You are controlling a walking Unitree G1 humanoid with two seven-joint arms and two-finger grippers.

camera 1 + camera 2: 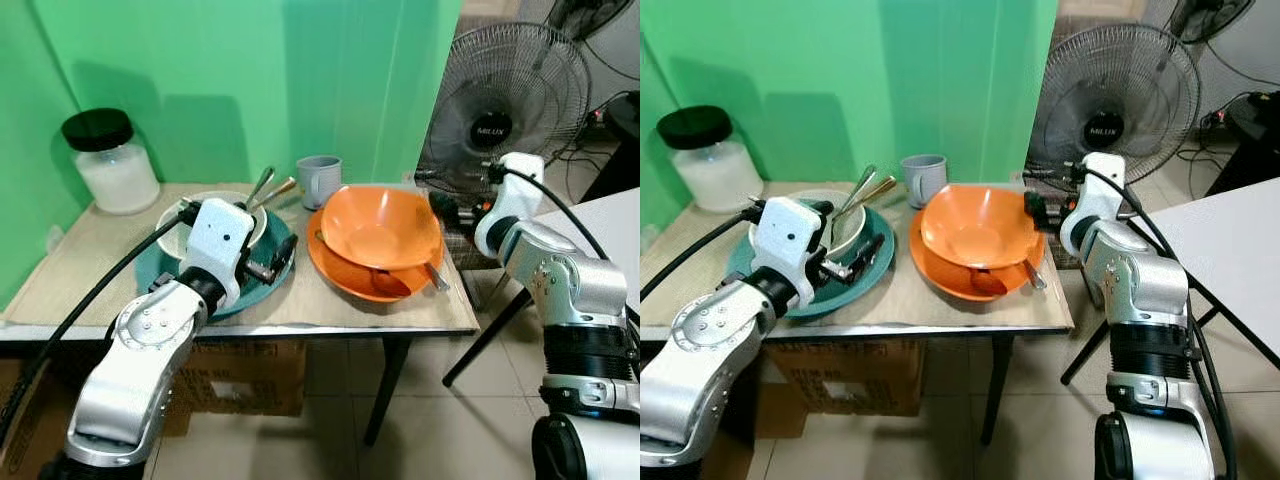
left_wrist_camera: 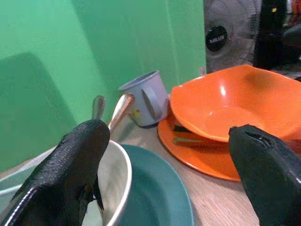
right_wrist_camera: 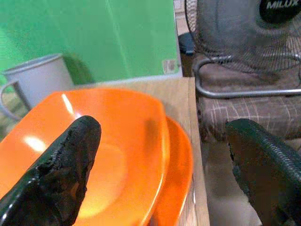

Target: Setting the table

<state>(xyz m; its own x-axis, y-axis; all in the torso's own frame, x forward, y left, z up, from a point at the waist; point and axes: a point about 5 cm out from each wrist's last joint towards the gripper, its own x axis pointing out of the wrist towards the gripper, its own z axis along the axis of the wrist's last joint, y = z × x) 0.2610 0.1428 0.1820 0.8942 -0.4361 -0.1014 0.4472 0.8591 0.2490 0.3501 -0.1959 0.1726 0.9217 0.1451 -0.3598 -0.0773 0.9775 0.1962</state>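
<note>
1. My left gripper [image 1: 272,262] hovers well above the teal plate [image 1: 262,285] at the left half of the table [image 1: 90,260]. Its two black fingers are spread wide and hold nothing.
2. In the left wrist view, one finger [image 2: 70,174] shows in front of the rim of the white bowl [image 2: 117,183]; the other finger [image 2: 270,174] hangs toward the orange dishes.
3. The white bowl stands on the teal plate. Two metal utensil handles [image 1: 268,188] stick up out of it, leaning toward the grey mug [image 1: 320,180].
4. The grey mug stands upright at the back of the table, between the teal plate and the orange bowl [image 1: 385,225].
5. The orange bowl rests tilted on the orange plate [image 1: 350,275] at the right half of the table. A utensil [image 1: 436,276] lies on the plate's right edge, partly under the bowl.
6. My right gripper [image 1: 1037,210] is at the right rim of the orange bowl. Its fingers are wide apart and grip nothing; in the right wrist view one finger [image 3: 66,174] lies over the bowl and the other finger [image 3: 268,174] lies beyond the table edge.
7. A glass jar [image 1: 108,162] with a black lid stands at the back left corner of the table.
8. A floor fan [image 1: 505,100] stands just right of the table, behind my right arm.
</note>
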